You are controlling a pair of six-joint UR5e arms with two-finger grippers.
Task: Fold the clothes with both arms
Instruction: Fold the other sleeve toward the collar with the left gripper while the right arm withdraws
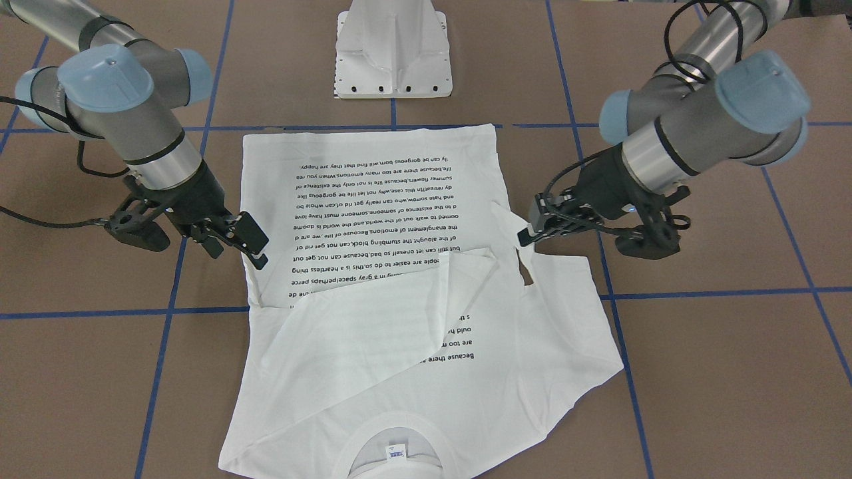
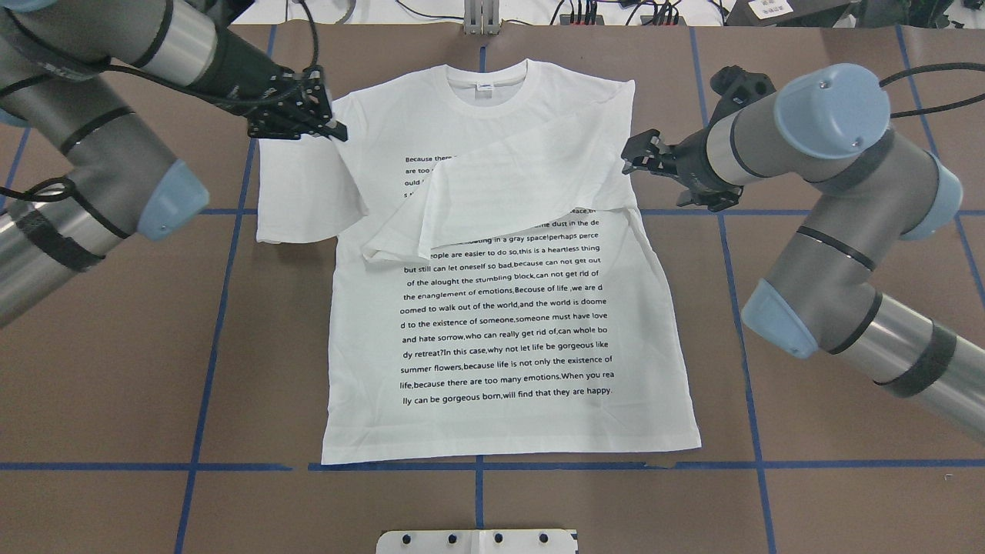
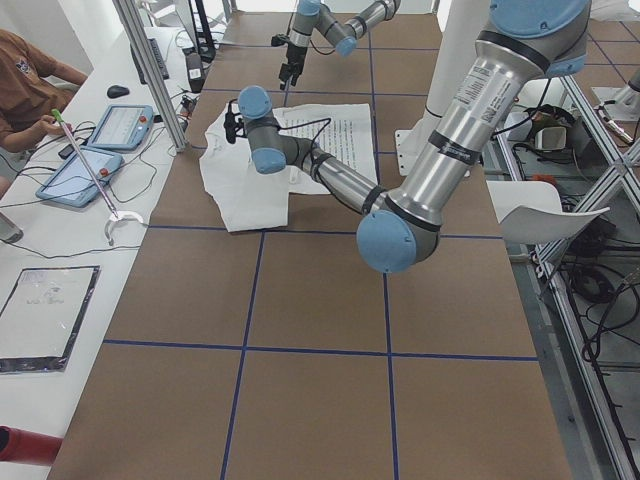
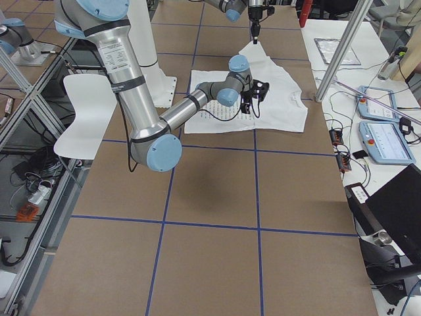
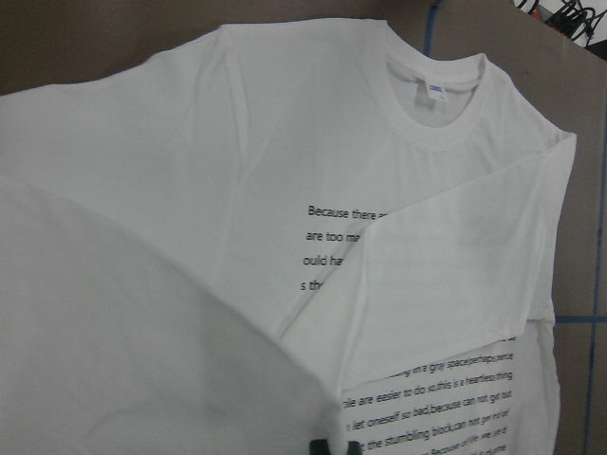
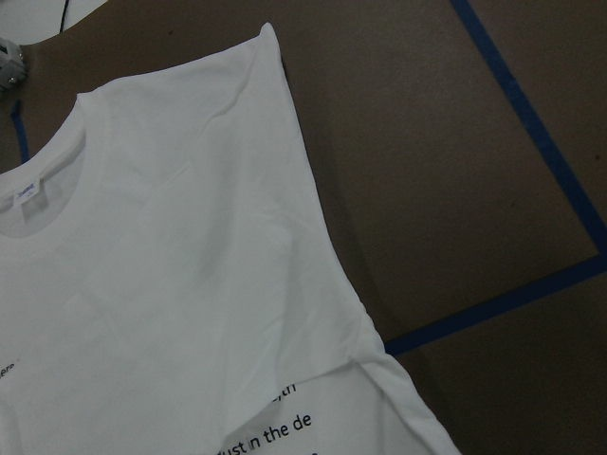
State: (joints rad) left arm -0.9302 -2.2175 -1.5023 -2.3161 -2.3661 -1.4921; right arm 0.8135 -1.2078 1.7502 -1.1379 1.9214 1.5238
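The white shirt [image 2: 508,308] lies printed side up on the brown table, its collar [image 2: 486,81] at the far end from the robot. One sleeve [image 2: 500,196] is folded across the chest and covers part of the text. My left gripper [image 2: 337,131] is at the other shoulder, shut on a pinch of fabric [image 1: 507,218] that it holds lifted high; this cloth fills the near part of the left wrist view. My right gripper [image 2: 629,156] hovers open just off the shirt's edge beside the folded sleeve, touching nothing.
The white pedestal base [image 1: 394,50] stands past the shirt's hem. Blue tape lines [image 2: 223,308] grid the table. A person [image 3: 25,85] sits at a side bench with tablets [image 3: 80,175]; another bench holds tablets [image 4: 388,141].
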